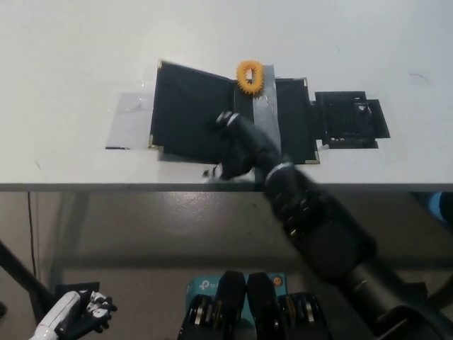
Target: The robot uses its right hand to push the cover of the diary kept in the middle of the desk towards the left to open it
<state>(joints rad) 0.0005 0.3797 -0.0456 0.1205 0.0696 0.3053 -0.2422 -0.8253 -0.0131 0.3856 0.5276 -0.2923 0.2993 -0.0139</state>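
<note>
White desk (pixel 71 85), right hand (pixel 241 145) over diary (pixel 187 110)

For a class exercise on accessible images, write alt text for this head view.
A black right robot hand moves over a black diary lying on a white desk, an orange ring at the diary's top edge. The white left robot hand rests below the desk at lower left.
</note>
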